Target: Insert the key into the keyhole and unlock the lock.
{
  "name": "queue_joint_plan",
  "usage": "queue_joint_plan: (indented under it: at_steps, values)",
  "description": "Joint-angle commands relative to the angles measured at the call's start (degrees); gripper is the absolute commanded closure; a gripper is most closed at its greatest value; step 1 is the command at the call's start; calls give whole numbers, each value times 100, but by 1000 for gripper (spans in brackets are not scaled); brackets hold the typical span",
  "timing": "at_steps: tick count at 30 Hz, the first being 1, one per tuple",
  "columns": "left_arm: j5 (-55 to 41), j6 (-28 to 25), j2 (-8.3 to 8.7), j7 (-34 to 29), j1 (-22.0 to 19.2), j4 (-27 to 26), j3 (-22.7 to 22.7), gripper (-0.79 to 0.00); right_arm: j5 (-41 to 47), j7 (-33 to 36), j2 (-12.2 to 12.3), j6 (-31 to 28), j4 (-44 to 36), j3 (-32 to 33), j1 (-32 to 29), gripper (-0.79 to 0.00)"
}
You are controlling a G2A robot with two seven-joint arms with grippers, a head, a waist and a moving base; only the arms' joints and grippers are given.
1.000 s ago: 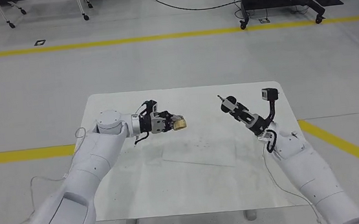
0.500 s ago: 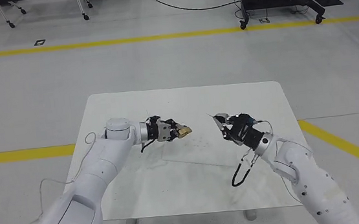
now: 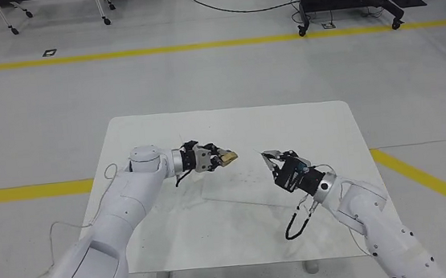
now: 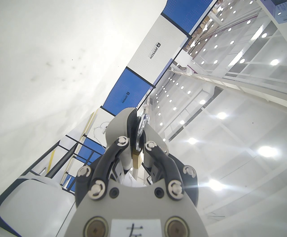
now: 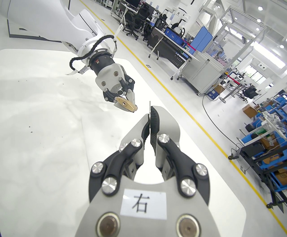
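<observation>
Mid-frame, my left end effector (image 3: 214, 157) clamped the lock (image 3: 225, 156); my right end effector (image 5: 150, 117) pinched the key (image 5: 149, 107) nearby.

Left claw (image 3: 217, 156) pinched closed, right claw (image 3: 267, 157) pinched closed, tips facing, apart

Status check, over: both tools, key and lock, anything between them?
Left tool shut on brass lock, held above table. Right tool shut on key, tip toward lock, not yet inserted. Nothing between them.
</observation>
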Motion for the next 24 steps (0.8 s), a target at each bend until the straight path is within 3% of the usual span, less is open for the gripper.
queue_joint_plan:
  at_steps: [1,7,10,24]
  values:
    - [75,-3,11,192,109,-150,-2,0,-1055,159,25,364,-186,-56,-54,0]
    - [416,-17,81,493,225,-514,-39,0,-3919,38,161,582,-744,-300,-324,0]
    - [567,-72,102,666,288,-669,-51,0,-4806,239,178,588,-863,-549,-376,0]
    - [860,-360,161,882,567,-1165,-181,0,-5761,1158,-16,340,-356,-1660,250,0]
